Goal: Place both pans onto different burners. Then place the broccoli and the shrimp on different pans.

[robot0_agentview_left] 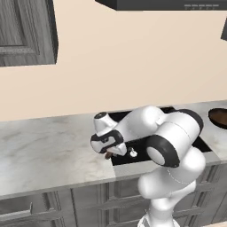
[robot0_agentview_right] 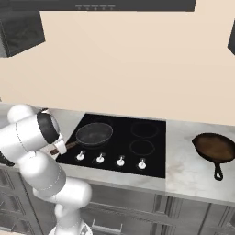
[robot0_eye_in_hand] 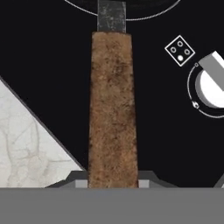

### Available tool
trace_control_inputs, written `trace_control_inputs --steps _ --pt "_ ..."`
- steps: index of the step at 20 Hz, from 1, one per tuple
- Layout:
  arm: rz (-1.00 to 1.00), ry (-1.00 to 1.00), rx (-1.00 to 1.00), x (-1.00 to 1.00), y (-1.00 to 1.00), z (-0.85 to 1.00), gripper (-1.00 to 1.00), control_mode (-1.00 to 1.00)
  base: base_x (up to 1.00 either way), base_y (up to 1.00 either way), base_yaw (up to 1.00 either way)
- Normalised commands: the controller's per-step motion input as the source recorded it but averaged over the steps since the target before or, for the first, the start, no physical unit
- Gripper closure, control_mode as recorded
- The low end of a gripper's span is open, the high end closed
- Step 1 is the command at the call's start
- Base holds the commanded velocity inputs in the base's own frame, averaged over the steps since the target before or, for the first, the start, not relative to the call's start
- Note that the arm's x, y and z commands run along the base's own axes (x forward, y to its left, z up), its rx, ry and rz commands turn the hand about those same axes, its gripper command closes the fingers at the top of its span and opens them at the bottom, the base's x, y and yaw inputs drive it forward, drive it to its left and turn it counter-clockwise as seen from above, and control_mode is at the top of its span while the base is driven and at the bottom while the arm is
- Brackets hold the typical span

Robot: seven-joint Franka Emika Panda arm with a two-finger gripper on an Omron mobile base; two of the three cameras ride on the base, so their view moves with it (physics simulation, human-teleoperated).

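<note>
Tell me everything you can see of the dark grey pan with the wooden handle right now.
The dark grey pan is round and shallow, looks like metal, sits upright and empty on the front-left burner of the black cooktop. Its long brown wooden handle joins the bowl by a short grey metal neck and reaches out over the cooktop's front-left corner toward the marble counter. The gripper is right at the handle's end; whether it is clamped I cannot tell.

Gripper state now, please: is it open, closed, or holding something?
Gripper: closed on the wooden handle of the dark grey pan, which sits on the cooktop.
</note>
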Motion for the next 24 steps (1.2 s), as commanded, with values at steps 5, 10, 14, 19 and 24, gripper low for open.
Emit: trace_control_inputs --steps 5,10,14,19,24 --pt "0.0 0.0 0.0 -0.11 -0.17 -0.02 1.0 -1.0 0.0 0.0 0.0" --pt "0.0 0.0 0.0 -0.15 0.0 -0.08 -1.0 -1.0 0.0 0.0 0.0" --pt "0.0 0.03 0.0 -0.11 0.0 -0.03 -1.0 -1.0 0.0 0.0 0.0" --pt "0.0 0.0 0.0 0.0 0.0 0.0 -1.0 -1.0 0.0 0.0 0.0" --pt "0.0 -0.03 0.0 0.0 -0.14 0.48 -1.0 -1.0 0.0 0.0 0.0"
